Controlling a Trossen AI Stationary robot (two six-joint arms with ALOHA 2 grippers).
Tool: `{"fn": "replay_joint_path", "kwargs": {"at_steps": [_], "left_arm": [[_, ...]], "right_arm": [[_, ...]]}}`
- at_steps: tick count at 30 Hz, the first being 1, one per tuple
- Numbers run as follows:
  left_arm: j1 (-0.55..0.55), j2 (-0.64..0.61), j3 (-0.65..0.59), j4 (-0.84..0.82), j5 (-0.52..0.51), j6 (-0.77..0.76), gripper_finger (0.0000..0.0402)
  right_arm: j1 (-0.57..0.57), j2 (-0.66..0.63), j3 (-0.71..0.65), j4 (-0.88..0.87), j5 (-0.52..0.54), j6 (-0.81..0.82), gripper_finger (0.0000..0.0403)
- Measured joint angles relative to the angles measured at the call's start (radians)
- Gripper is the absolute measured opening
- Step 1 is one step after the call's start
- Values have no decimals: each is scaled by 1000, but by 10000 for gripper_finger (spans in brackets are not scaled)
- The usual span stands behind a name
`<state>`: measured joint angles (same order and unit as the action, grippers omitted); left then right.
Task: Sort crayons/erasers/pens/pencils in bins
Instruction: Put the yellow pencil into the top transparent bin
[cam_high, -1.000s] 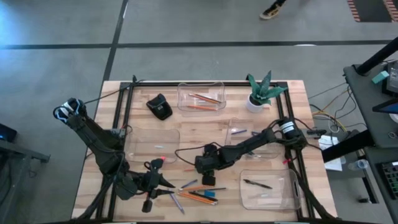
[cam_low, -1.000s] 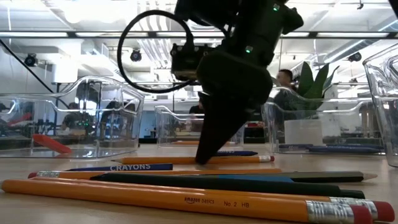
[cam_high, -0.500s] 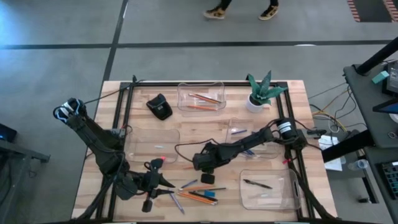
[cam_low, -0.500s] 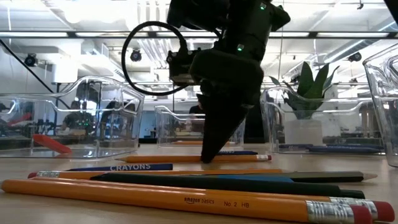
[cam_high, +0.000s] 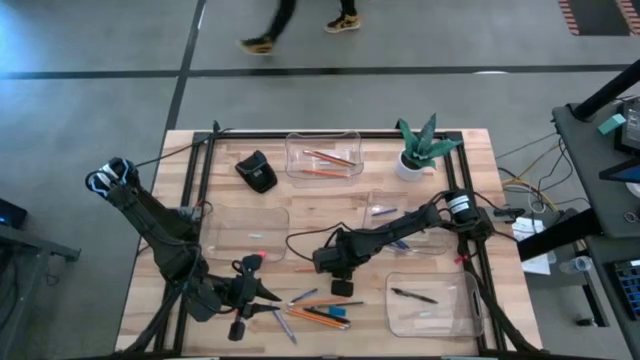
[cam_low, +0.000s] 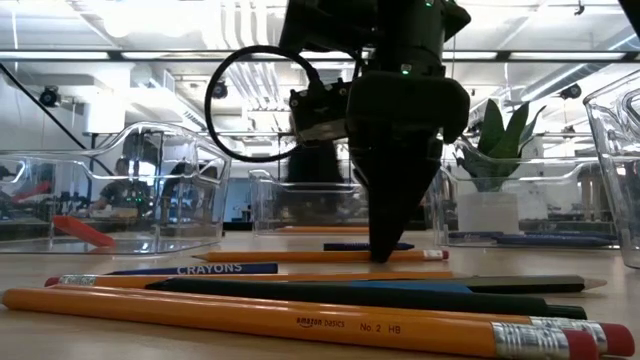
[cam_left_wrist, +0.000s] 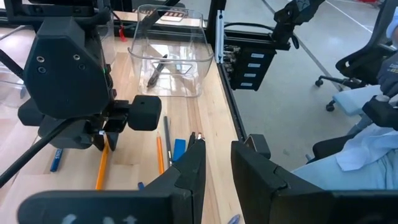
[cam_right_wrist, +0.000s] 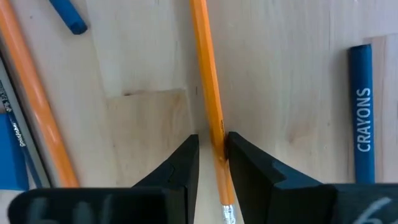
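Right gripper closing on orange pencil lying on wooden table. Blue crayon at 3 o'clock.

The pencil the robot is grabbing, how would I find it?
Look at the loose pile of sticks near the front edge of the wooden table. The pencil lies at the back of that pile. It is the only orange one with the right hand closing around it, apart from the blue crayon marked CRAYONS.
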<state>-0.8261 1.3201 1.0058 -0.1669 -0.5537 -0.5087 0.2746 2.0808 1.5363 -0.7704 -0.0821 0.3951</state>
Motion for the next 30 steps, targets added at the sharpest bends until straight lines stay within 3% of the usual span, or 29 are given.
{"fn": "replay_joint_path", "kwargs": {"at_steps": [5, 11, 16, 25, 30], "left_arm": [[0, 0, 0, 0, 0, 0, 61], [0, 0, 0, 0, 0, 0, 61], [0, 0, 0, 0, 0, 0, 61], [0, 0, 0, 1, 0, -1, 61], [0, 0, 0, 1, 0, -2, 61]], "right_arm": [[1, 0, -1, -2, 22, 5, 63], [0, 0, -1, -4, 26, 1, 17], [0, -6, -1, -4, 26, -1, 12], [3, -140, -10, -33, 0, 2, 10], [-2, -225, -7, -44, 40, 1, 9]]}}
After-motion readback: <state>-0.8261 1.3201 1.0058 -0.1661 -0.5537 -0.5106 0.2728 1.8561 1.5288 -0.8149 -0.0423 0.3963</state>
